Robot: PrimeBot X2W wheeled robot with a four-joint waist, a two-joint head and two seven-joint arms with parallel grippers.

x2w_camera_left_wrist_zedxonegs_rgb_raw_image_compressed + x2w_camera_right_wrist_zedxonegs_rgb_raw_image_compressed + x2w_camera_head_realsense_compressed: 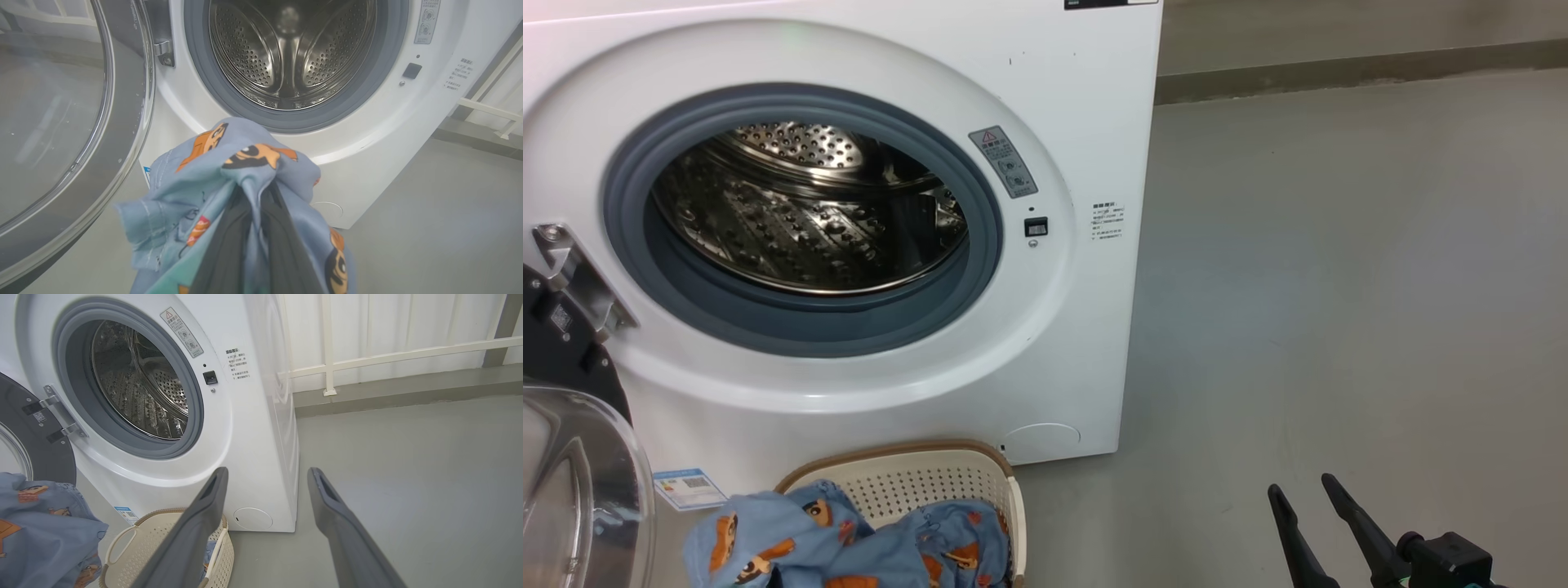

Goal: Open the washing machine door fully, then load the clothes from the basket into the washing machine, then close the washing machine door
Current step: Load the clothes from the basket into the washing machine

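The washing machine (1062, 122) stands with its door (572, 482) swung open to the left, and the steel drum (809, 212) holds nothing. The basket (931, 482) sits on the floor below the opening with light-blue clothes (956, 547) in it. In the left wrist view my left gripper (255, 196) is shut on a blue garment (229, 171), held up in front of the drum (286, 49) and just below its rim. The fabric drapes over the fingers (282, 253). My right gripper (1300, 486) hangs open over bare floor, to the right of the basket (163, 535).
The open door (61, 122) stands close on the left of the held garment. Grey floor (1339, 286) stretches to the right of the machine. A wall with a white rail (388, 355) runs behind it.
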